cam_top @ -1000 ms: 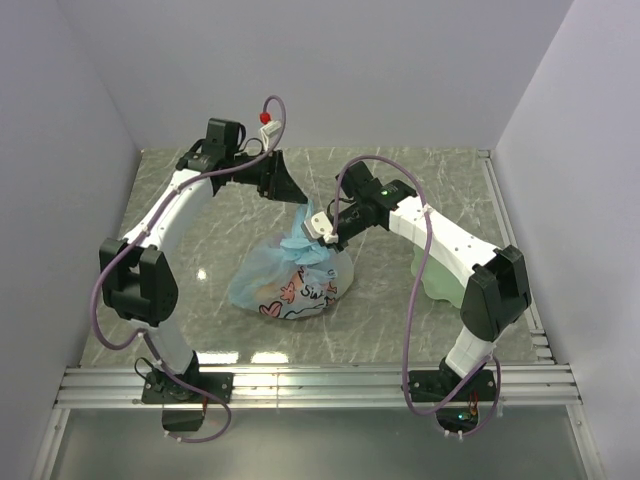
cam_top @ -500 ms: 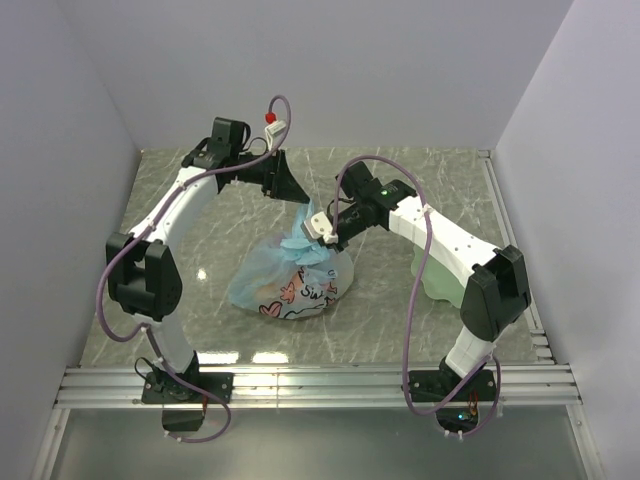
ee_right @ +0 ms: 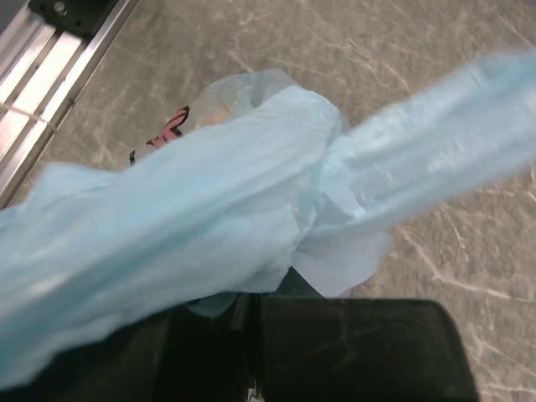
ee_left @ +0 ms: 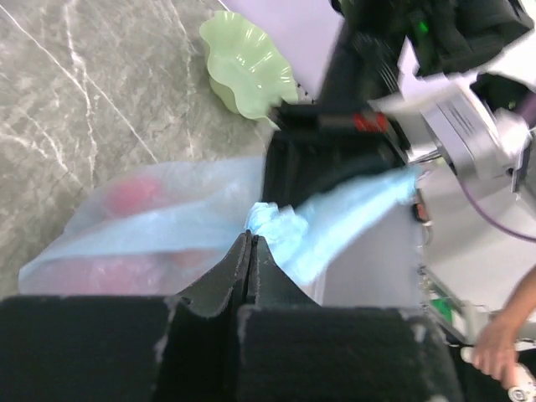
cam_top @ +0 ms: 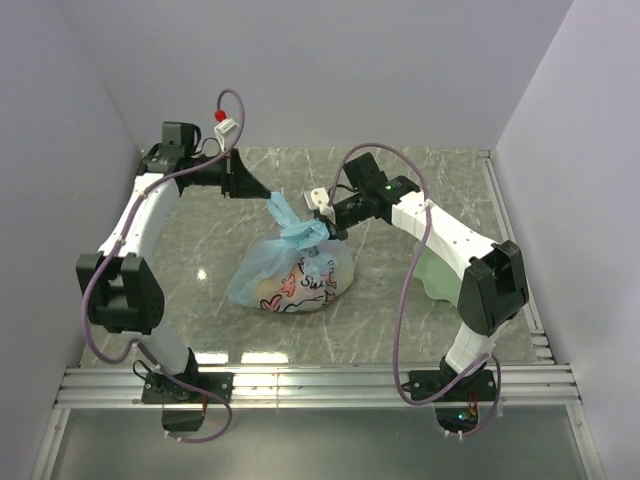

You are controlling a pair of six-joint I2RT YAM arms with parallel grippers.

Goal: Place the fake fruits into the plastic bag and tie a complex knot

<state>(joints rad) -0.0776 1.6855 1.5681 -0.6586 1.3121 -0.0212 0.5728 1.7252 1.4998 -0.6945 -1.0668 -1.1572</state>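
left gripper [cam_top: 260, 192]: clamped on plastic bag [cam_top: 290, 280] tail
right gripper [cam_top: 328, 218]: pinching the other tail
knot [cam_top: 302, 233]: between both, closer to the right gripper

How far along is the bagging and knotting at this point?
Done: fake fruits sit inside the plastic bag, its neck bunched into a knot. In hand: left gripper and right gripper, both shut on bag tails, stretch them apart. Left: tightening, possibly further ties; I cannot tell whether the knot is finished.
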